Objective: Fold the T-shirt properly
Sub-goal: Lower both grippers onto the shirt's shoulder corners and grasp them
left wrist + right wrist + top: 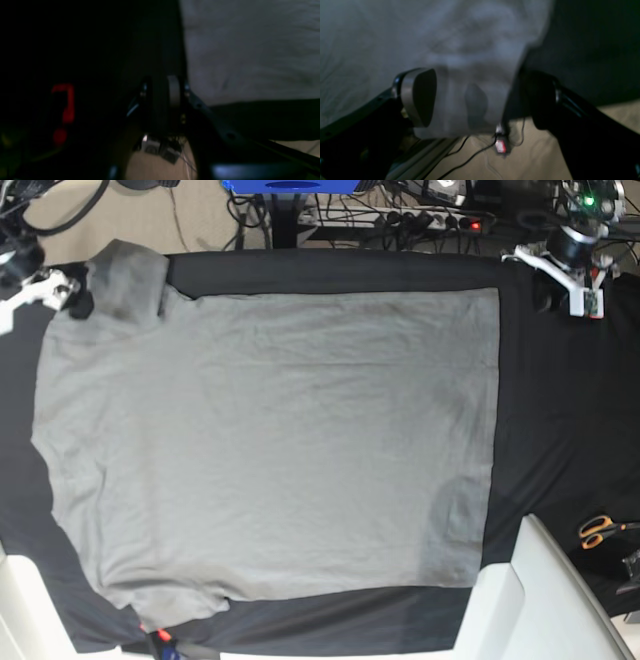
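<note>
While the limp, light T-shirt (270,440) lies flat mid-frame on the counter (560,430), I'd pinch hem corners; right gripper (480,100) spread around sleeve cloth, left gripper (165,93) nearly together, empty.

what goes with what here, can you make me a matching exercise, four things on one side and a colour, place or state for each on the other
Things:
1. T-shirt
2. table cloth
3. scissors
4. right gripper

Descriptions:
a. orange handles, lying near the right edge of the base view
b. black, lying under the shirt
c. light grey, spread out and wrinkled
d. jaws wide apart with grey cloth between them

Pairs: 1-c, 2-b, 3-a, 4-d
</note>
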Action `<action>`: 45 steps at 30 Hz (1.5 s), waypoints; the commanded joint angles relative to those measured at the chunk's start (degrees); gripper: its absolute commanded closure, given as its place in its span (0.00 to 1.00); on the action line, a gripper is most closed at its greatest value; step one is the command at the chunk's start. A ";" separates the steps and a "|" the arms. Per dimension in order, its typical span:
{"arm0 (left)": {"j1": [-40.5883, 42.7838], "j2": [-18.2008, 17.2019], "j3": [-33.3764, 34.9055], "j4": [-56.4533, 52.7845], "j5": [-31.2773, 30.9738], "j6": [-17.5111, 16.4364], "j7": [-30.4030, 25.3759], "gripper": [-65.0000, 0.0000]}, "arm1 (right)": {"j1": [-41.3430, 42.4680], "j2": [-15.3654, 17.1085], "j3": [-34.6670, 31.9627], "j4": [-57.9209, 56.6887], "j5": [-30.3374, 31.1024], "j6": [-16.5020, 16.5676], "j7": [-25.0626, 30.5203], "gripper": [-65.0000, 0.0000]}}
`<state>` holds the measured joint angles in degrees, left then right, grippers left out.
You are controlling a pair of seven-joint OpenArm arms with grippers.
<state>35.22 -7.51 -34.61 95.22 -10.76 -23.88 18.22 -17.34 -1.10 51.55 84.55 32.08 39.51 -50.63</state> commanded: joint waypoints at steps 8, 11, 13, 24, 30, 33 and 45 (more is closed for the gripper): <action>0.51 -2.38 -1.21 -1.20 -10.47 -0.17 -1.29 0.83 | 0.24 1.41 0.27 -7.32 1.29 0.49 1.36 0.18; 0.34 -2.82 -1.13 -4.10 -11.61 -0.17 -1.29 0.83 | -0.19 1.41 0.19 -7.94 1.29 0.49 1.09 0.18; 0.34 -2.91 -1.13 -4.89 -11.61 -0.17 -1.29 0.83 | -0.81 1.41 -0.16 -7.67 1.29 0.49 0.83 0.18; 0.25 -1.59 -0.77 -4.98 -17.68 -0.17 -1.29 0.81 | -1.34 1.24 -1.22 -8.03 1.20 0.49 0.83 0.43; 0.43 -1.59 -0.69 -4.98 -21.46 -0.17 -1.21 0.81 | -1.43 1.24 -4.21 -8.11 1.29 0.49 0.83 0.44; 0.43 -1.59 -0.60 -4.98 -21.72 -0.17 -1.21 0.81 | -1.16 1.24 -4.21 -8.11 1.29 0.49 0.83 0.45; -3.97 -1.42 -0.60 -11.48 -21.89 -0.25 5.56 0.48 | -1.16 1.50 -4.21 -8.11 0.94 0.49 1.01 0.99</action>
<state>31.03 -8.29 -34.94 82.76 -31.75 -23.86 24.97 -18.31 -0.27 47.22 75.77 32.82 39.90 -49.74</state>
